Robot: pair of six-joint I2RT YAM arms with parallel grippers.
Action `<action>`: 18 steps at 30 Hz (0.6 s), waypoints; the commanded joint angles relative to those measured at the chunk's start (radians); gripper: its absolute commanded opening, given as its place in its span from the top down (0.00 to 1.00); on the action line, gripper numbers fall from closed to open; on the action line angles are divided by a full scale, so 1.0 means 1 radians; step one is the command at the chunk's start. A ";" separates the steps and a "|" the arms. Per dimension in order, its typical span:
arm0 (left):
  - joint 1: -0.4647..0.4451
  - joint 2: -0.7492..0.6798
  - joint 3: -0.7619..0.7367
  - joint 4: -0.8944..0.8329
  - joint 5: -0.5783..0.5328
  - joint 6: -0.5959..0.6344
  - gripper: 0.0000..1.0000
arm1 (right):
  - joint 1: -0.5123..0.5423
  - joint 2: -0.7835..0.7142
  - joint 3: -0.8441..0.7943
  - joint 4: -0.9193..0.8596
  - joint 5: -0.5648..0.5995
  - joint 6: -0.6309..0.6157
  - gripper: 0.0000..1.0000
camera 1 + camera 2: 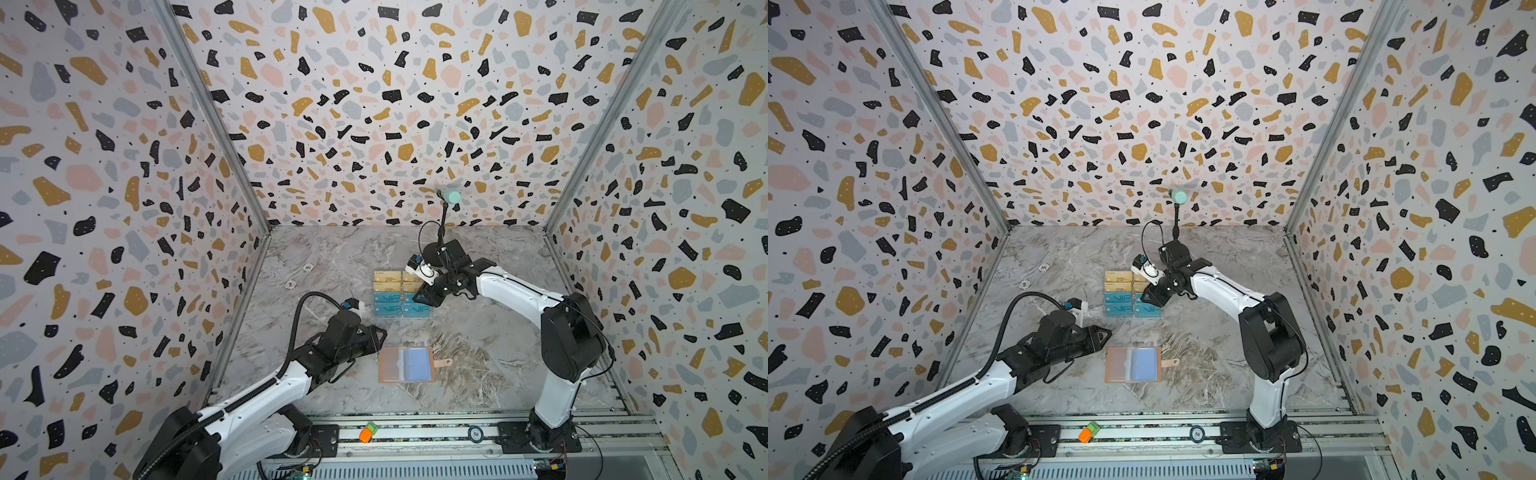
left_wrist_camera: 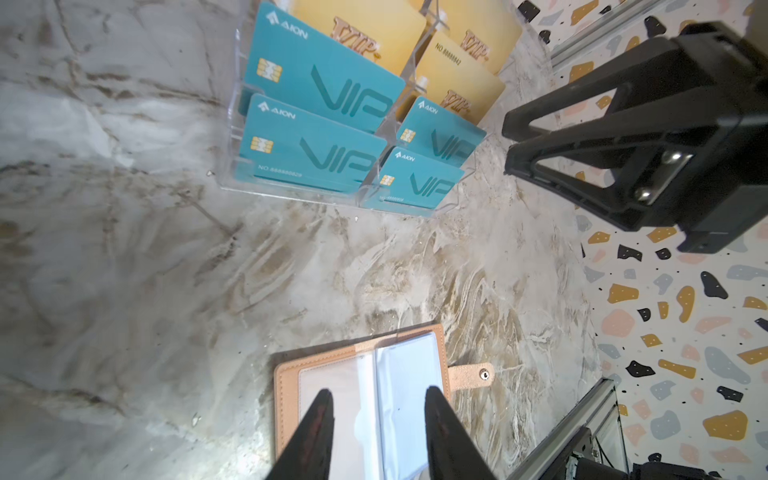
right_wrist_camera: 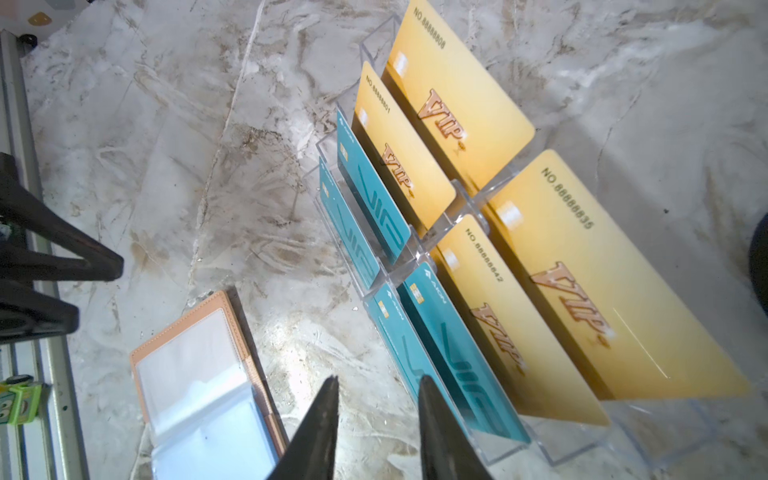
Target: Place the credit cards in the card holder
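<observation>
The work is standing at its first step, the reaching for a card. The credit cards (image 1: 401, 293), gold ones at the back and teal ones at the front, are all standing in the tiers of a clear rack (image 3: 582, 449) in the middle of the counter (image 1: 332, 257). The card holder (image 1: 405, 364) is lying open and flat, nearer to the robot than the rack and apart from it. Its clear sleeves are facing up and seem to be empty, and its snap strap is pointing to the right. The right pincer (image 3: 378, 378) is hanging over the right column of the rack, close to the teal cards, with its fingers spread and nothing between them. The left pincer (image 2: 379, 390) is waiting just beside the far left corner of the holder, also spread and empty, and not touching it. The next move is probably asking the right pincer to come down on the top edge of one card, pinch that thin edge squarely and draw it up out of its slot without tipping the rack. The left pincer may then be needed to press the holder down.
</observation>
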 commanded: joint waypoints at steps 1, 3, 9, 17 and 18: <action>0.017 -0.025 -0.021 0.010 0.028 0.028 0.61 | 0.006 0.023 0.034 -0.037 0.009 -0.067 0.67; 0.022 -0.025 -0.026 0.011 0.038 0.033 0.61 | 0.012 0.028 0.019 -0.022 0.025 -0.085 0.67; 0.031 -0.029 -0.037 0.038 0.061 0.027 0.61 | 0.021 0.036 0.010 0.014 0.068 -0.107 0.69; 0.035 -0.035 -0.054 0.056 0.077 0.015 0.60 | 0.025 0.102 0.061 -0.023 0.120 -0.140 0.70; 0.036 -0.039 -0.056 0.057 0.077 0.012 0.60 | 0.025 0.107 0.062 -0.024 0.123 -0.144 0.69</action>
